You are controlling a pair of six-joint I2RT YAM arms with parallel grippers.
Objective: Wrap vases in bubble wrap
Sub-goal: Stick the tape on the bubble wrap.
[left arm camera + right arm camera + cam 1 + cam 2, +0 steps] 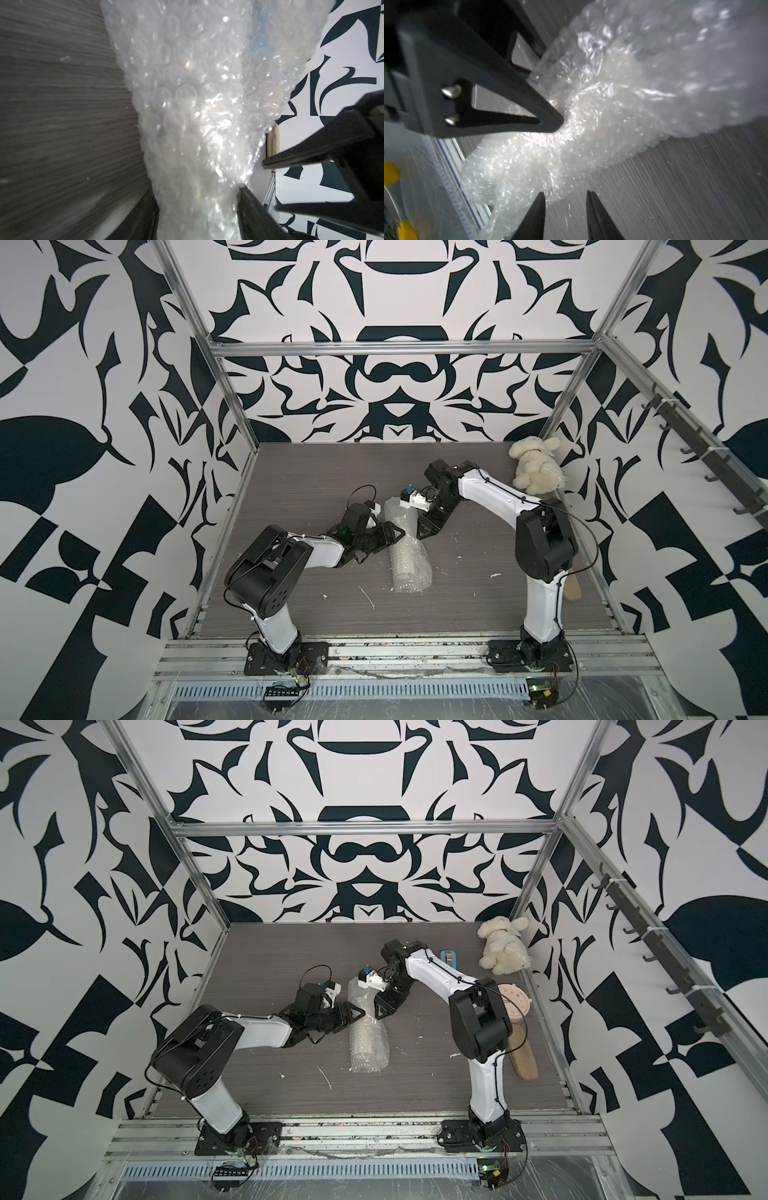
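the bubble wrap [409, 556] lies rolled into a thick bundle at the middle of the grey table [311, 489], its length running from the far side toward the near edge. the left pincer [397, 537] is clenched across the roll's middle; in the left wrist view its fingers [253, 209] press in on both sides of the wrap. the right pincer [422, 533] sits just beside the roll's far half, released, with bare table showing between its fingers [600, 218]. a pale core shows through the layers, but i cannot make out the vase itself. a plush toy [536, 466] lies at the far right corner.
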